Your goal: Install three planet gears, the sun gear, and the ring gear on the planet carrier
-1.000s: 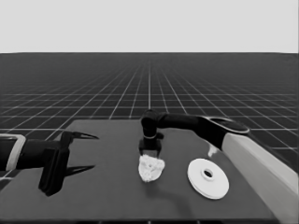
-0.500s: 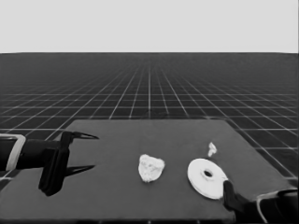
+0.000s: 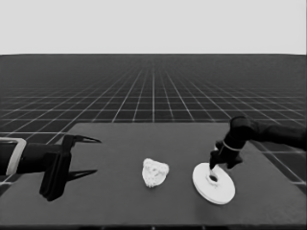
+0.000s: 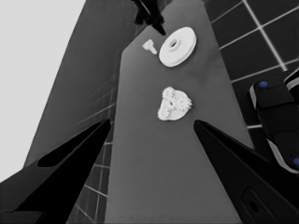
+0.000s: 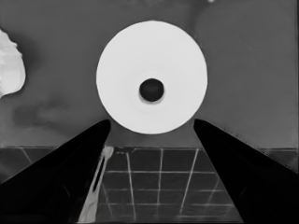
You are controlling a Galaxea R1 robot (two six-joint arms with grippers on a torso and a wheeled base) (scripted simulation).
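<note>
I see the right end effector [image 3: 214, 164] open, empty, over the larger round part [image 3: 214, 183]; left end effector [image 3: 91, 155] open, parked.

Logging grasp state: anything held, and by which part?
Nothing held. Right gripper hangs open over the larger round part; left gripper sits open at the table's left end.

Dark table [image 3: 120, 201], larger round part [image 3: 214, 183], gear-laden smaller round part [image 3: 155, 172]
</note>
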